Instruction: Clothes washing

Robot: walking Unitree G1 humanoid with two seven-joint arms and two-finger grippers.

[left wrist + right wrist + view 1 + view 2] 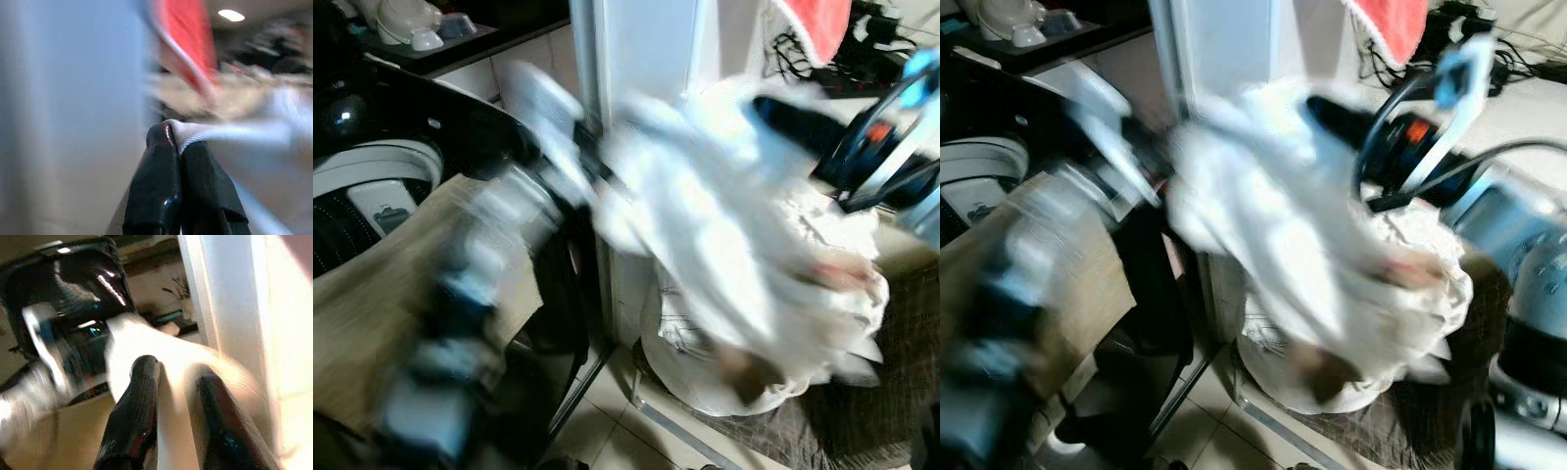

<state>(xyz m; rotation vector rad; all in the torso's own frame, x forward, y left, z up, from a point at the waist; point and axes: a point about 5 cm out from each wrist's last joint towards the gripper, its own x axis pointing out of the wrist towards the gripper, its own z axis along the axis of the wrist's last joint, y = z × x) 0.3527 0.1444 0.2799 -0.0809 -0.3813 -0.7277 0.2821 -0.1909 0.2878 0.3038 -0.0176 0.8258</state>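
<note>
Heavy blur in head views. Nearest, left arm (460,323) reaches up across the open washing machine (372,196) at left. Left gripper (180,147) fingers pressed together, clamped on an edge of the white garment (705,225). Garment hangs mid-air between both arms, above a white laundry basket (705,372) on a dark brown patterned surface. Right gripper (178,377) at upper right, fingers slightly apart with white cloth between them; firm grip cannot be told. White pillar (646,49) right behind, tight room. Red cloth (818,24) hangs farther back.

Pale tiled floor (607,411), seemingly white pillar (646,49)
</note>
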